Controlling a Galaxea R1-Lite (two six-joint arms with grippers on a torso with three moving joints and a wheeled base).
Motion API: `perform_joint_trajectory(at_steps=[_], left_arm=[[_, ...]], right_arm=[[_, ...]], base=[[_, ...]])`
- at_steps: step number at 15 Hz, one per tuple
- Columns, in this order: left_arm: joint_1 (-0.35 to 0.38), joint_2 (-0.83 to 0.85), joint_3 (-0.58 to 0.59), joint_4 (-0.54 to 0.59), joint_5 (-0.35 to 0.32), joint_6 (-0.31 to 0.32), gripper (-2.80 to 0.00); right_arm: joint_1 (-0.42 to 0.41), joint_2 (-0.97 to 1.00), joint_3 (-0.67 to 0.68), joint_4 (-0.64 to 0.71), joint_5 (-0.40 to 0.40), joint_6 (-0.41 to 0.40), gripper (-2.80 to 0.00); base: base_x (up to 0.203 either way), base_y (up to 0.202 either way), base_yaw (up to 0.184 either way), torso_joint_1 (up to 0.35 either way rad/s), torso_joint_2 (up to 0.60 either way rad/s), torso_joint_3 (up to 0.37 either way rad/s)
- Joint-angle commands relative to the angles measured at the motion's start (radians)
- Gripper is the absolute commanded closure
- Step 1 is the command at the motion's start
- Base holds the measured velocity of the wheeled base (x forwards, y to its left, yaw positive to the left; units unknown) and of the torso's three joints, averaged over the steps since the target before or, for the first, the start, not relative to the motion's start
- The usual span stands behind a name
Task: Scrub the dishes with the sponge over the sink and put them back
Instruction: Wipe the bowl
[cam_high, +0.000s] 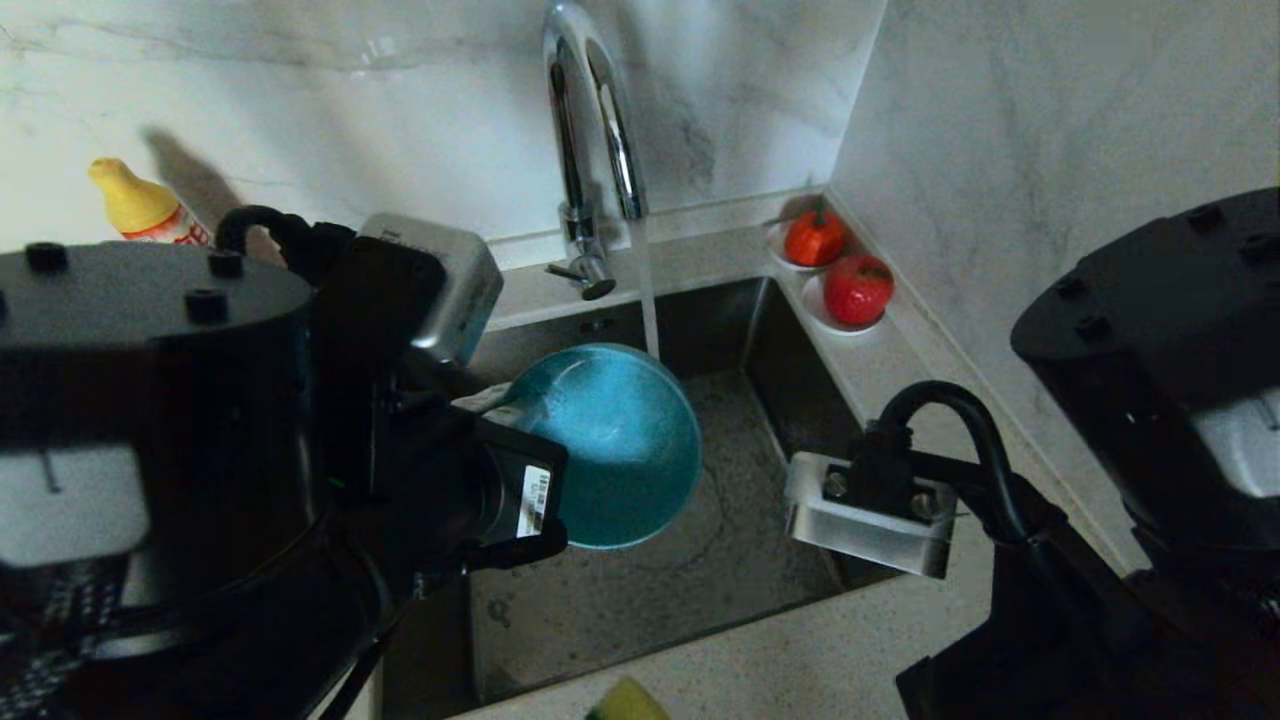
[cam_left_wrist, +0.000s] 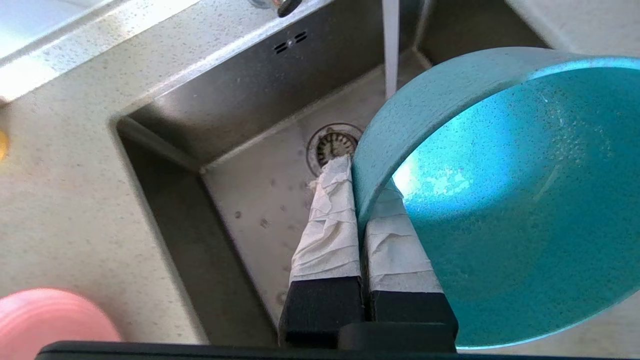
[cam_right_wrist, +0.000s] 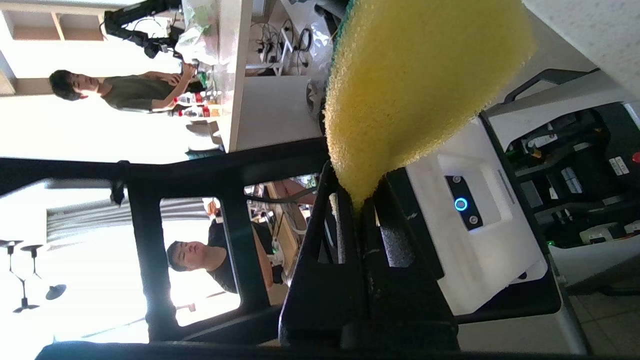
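My left gripper is shut on the rim of the teal bowl, one taped finger inside and one outside. The bowl hangs tilted over the steel sink, just beside the stream of water running from the chrome tap. My right gripper is shut on one end of the yellow sponge, raised near the counter's front edge; only a yellow corner of the sponge shows in the head view. An edge of the pink plate lies on the counter beside the sink.
Two white saucers with red fruit stand in the back right corner of the counter. A yellow-capped bottle stands at the back left. The drain strainer lies in the sink floor below the bowl. Marble walls close the back and right.
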Motion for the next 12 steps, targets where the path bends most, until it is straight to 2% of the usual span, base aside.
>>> perform_joint_trajectory(at_steps=[1,5,12], left_arm=[[-0.004,-0.010,0.000,-0.001,0.004,-0.004,0.00],[-0.036,-0.024,0.006,-0.001,0.005,-0.004,0.00],[-0.081,-0.041,0.043,0.001,0.005,0.001,0.00]], right_arm=[[-0.004,0.017,-0.007,0.002,0.001,0.002,0.00],[-0.083,0.031,-0.038,-0.002,0.004,-0.001,0.00],[-0.148,0.062,-0.093,0.001,0.004,0.002,0.00]], base=[[0.000,0.000,0.000,0.000,0.00,0.000],[0.000,0.000,0.000,0.000,0.00,0.000],[0.000,0.000,0.000,0.000,0.00,0.000]])
